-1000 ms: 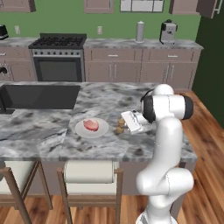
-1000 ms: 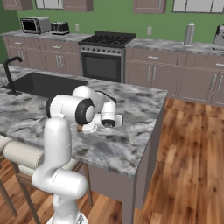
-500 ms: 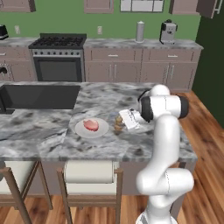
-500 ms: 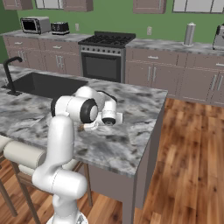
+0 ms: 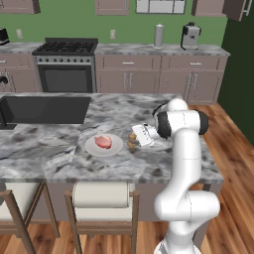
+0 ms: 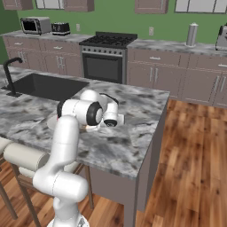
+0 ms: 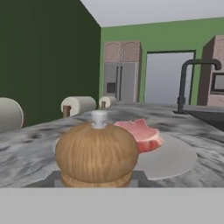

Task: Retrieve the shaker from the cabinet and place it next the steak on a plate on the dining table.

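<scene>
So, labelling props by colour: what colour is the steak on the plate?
Pinkish-red. The steak shows best in the hand view, lying on the white plate.

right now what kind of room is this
A rendered home kitchen. A gas stove with an oven stands against the green wall, a marble island holds a black sink, and a plate with a raw steak sits on the island.

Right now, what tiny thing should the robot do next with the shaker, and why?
Probably open its fingers and let go. The gripper holds the shaker low over the dining table, right beside the plate with the steak.
</scene>
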Controlling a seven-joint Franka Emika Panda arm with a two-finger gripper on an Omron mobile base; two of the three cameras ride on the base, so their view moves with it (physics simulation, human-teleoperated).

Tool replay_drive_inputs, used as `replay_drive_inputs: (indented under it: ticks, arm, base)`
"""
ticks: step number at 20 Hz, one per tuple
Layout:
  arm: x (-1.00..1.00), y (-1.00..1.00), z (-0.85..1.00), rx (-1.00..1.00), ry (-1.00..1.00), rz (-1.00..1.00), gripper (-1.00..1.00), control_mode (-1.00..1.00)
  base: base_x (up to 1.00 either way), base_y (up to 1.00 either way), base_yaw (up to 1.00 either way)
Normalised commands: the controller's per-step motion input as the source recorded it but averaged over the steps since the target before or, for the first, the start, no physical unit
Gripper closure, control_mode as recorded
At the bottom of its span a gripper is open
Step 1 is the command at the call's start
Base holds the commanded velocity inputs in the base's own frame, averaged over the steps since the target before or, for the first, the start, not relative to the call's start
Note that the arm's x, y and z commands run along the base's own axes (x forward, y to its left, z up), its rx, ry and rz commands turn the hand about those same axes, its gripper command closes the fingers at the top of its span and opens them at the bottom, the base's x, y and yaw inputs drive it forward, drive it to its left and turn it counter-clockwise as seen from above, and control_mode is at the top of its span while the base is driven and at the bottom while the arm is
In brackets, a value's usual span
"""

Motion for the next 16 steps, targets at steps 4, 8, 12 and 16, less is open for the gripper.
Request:
replay_drive_inputs:
  ticks: [4,8,12,16]
  arm:
    - [0.35,0.09,-0.33,0.00,0.00,0.00,1.00,-1.00]
    - [0.32,0.11,-0.46,0.00,0.05,0.00,1.00,-1.00]
    - [0.01,0.09,-0.35,0.00,0.05,0.00,-1.00,-1.00]
    - [-0.13,-0.08,-0.07,0.02,0.00,0.00,-1.00,-1.00]
  base:
    - [0.00,0.00,0.00]
    - [0.00,0.00,0.00]
    - [0.00,0.00,0.00]
    - [0.00,0.00,0.00]
